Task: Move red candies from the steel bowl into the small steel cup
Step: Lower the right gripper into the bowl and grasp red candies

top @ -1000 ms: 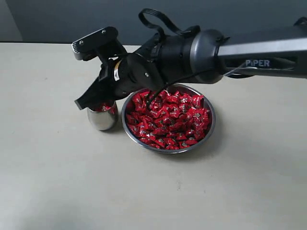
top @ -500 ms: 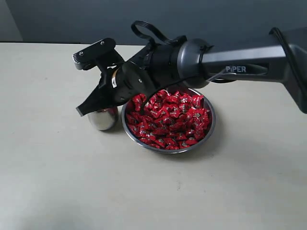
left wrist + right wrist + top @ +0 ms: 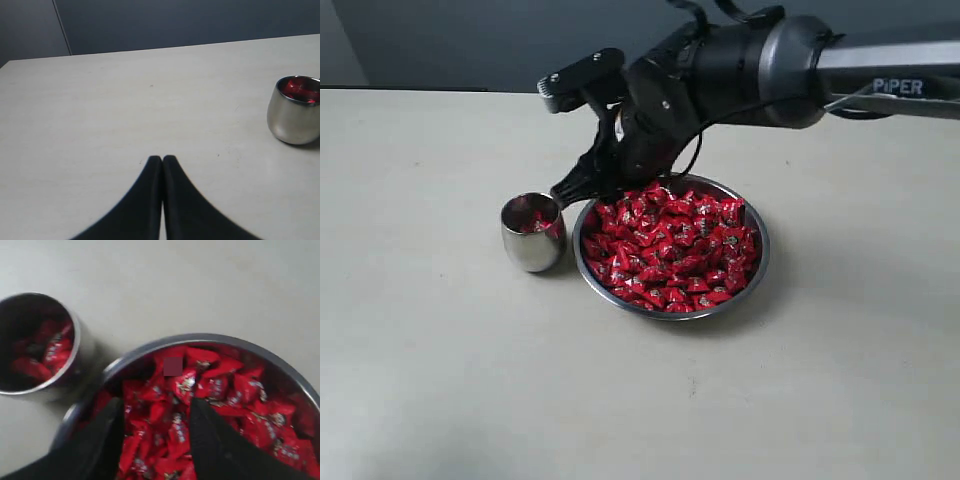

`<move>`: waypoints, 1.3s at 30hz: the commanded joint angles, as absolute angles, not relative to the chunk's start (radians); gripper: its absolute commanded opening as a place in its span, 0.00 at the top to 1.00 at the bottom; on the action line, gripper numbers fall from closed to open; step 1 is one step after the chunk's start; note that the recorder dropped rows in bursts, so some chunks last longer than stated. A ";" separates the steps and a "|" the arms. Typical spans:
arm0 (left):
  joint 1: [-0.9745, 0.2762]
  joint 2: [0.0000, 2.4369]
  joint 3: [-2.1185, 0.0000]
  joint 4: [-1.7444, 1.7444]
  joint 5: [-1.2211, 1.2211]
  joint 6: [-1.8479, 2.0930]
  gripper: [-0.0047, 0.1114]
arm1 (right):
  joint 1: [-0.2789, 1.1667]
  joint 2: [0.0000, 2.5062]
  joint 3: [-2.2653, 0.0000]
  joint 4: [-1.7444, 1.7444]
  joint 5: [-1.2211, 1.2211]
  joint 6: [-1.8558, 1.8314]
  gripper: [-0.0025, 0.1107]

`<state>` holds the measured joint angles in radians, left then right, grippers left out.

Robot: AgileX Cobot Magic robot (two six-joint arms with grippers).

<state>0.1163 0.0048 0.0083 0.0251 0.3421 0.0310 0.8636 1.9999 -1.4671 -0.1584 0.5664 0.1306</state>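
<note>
The steel bowl (image 3: 758, 268) holds a heap of red candies (image 3: 675, 250). Just left of it stands the small steel cup (image 3: 533, 238), with a few red candies (image 3: 52, 352) inside. My right gripper (image 3: 588, 185) hangs over the bowl's back-left edge, beside the cup. In the right wrist view its jaws (image 3: 156, 405) are open, with only the candies (image 3: 225, 385) of the bowl (image 3: 200, 337) below the gap. My left gripper (image 3: 162, 159) is shut and empty over bare table, away from the cup (image 3: 292, 120).
The pale table (image 3: 440, 380) stretches round the bowl and cup on all sides. The right arm's dark body (image 3: 750, 70) reaches in from the right above the back of the bowl. A dark wall runs behind the table.
My right gripper has moved from over the cup to the right, to the bowl's back-left edge, and its jaws have opened. The cup now stands uncovered.
</note>
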 commanded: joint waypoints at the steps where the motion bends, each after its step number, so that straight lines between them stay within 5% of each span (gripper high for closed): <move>1: 0.108 0.000 0.000 0.027 0.337 0.029 0.96 | 0.787 1.989 -1.424 -0.169 0.566 0.136 0.61; 20: 0.108 0.000 0.000 0.027 0.337 0.029 0.96 | 0.683 2.088 -1.298 -0.154 0.331 0.136 0.63; 26: 0.108 0.000 0.000 0.027 0.337 0.029 0.96 | 0.679 2.102 -1.298 -0.159 0.337 0.136 0.98; 39: 0.108 0.000 0.000 0.027 0.337 0.029 0.96 | 0.679 2.009 -1.298 -0.194 0.461 0.136 0.98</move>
